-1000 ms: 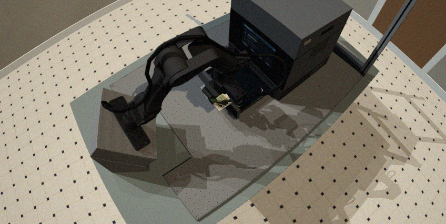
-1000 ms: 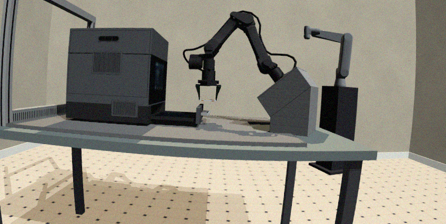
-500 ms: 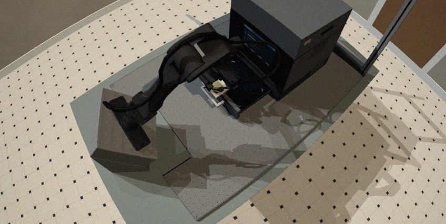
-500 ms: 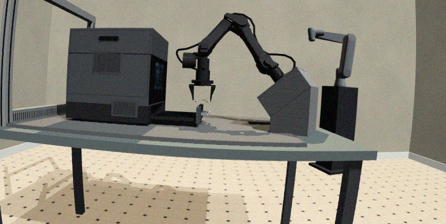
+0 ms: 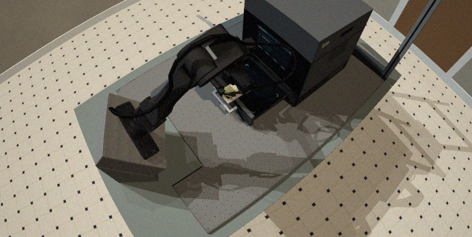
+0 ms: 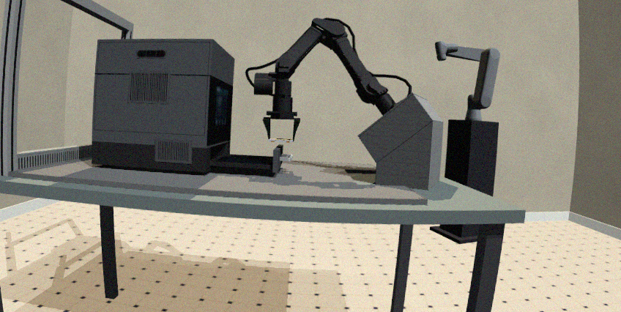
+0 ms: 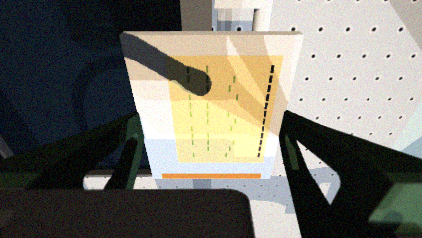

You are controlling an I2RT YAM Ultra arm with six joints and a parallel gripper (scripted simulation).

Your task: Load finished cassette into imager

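Note:
My gripper [image 7: 211,119] is shut on the finished cassette [image 7: 210,101], a white plate with a yellow gel window, green and black dashes and an orange stripe. I hold it level in the air above the front wall of the imager's open drawer [image 5: 261,90]. The cassette also shows in the overhead view [image 5: 230,93] and in the side view [image 6: 280,138]. The dark grey imager [image 5: 306,26] stands behind the drawer. White corner marks [image 5: 246,64] show on the dark glass. My arm hides part of the glass.
A white handle is fixed to the drawer's front wall. The arm's wedge base [image 6: 403,147] stands to the right. A metal frame [image 6: 17,69] stands behind the imager. A second robot arm stands at the table's right end.

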